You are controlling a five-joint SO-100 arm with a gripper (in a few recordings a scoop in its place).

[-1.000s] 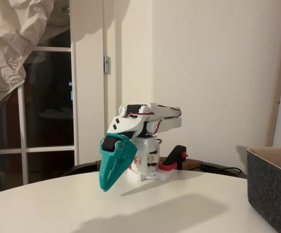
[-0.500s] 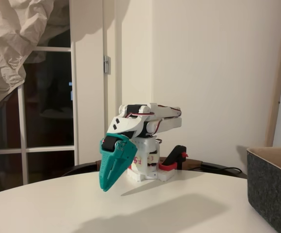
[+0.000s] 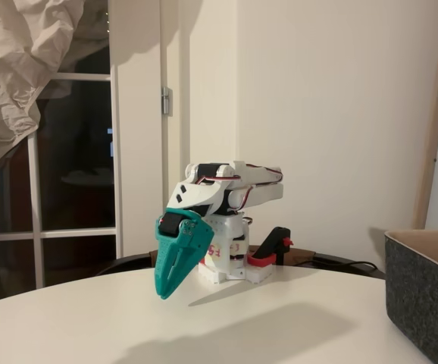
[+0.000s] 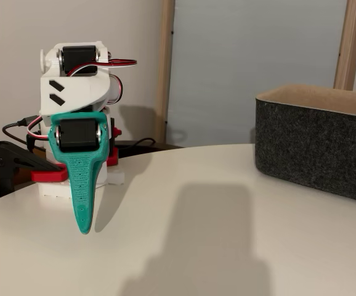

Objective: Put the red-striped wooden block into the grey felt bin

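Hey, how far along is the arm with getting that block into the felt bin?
Nothing shows as done. The pincer hangs shut and empty above the table, arm folded over its base. The bin stands apart to the right in both fixed views; its inside is hidden. I can't spot the block, so progress is unclear.

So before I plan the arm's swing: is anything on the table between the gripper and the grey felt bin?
Nothing visible is. In both fixed views the white table lies bare between the teal gripper and the grey felt bin.
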